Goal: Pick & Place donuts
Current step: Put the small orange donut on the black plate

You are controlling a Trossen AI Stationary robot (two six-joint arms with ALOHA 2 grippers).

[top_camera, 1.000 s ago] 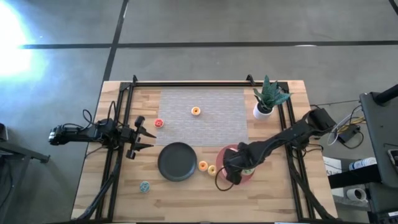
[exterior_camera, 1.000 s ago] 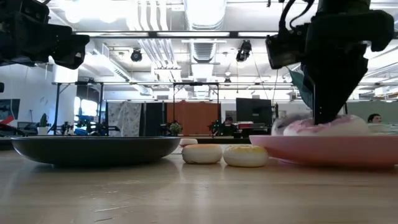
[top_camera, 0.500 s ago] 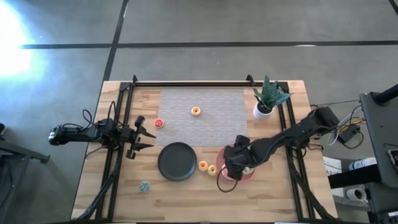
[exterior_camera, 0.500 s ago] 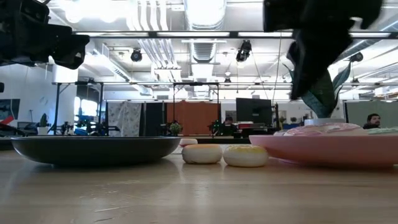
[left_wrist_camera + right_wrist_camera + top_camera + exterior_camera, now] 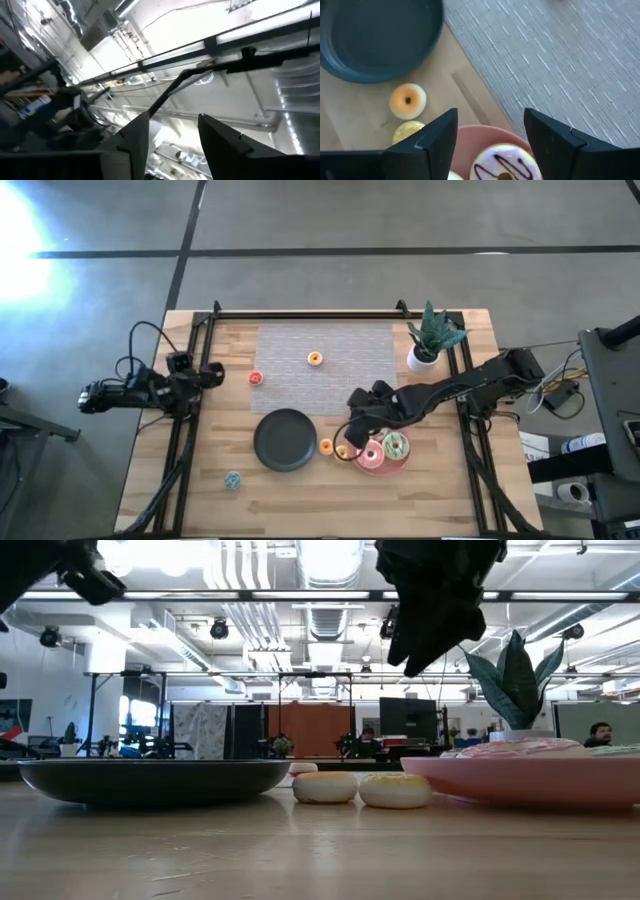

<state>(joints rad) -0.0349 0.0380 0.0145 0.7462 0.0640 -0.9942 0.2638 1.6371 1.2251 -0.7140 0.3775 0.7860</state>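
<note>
My right gripper (image 5: pixel 352 430) (image 5: pixel 490 117) hangs open above the far left rim of the pink plate (image 5: pixel 384 468), touching nothing. On the plate lie a white-pink donut (image 5: pixel 374 452) (image 5: pixel 506 168) and a green donut (image 5: pixel 397 445). Two tiny donuts, orange (image 5: pixel 326 446) (image 5: pixel 408 100) and yellow (image 5: pixel 342 452) (image 5: pixel 408 131), lie on the wood between the pink plate and the black plate (image 5: pixel 285 440). Another orange donut (image 5: pixel 315 359) lies on the grey mat, a red one (image 5: pixel 255 378) at the mat's left edge, and a teal one (image 5: pixel 232 479) near the front left. My left gripper (image 5: pixel 210 370) (image 5: pixel 172 120) is open at the left edge, pointing up.
A potted plant (image 5: pixel 430 338) stands at the far right corner. The grey mat (image 5: pixel 330 365) covers the far middle of the table. Black frame rails (image 5: pixel 190 420) run along the left, right and far sides. Bare wood lies along the front edge.
My right gripper has let go of the white-pink donut on the pink plate, risen clear of it and gone toward the table's far left; the donut stays on the plate. My left gripper has drawn back toward the left edge and tipped upward.
</note>
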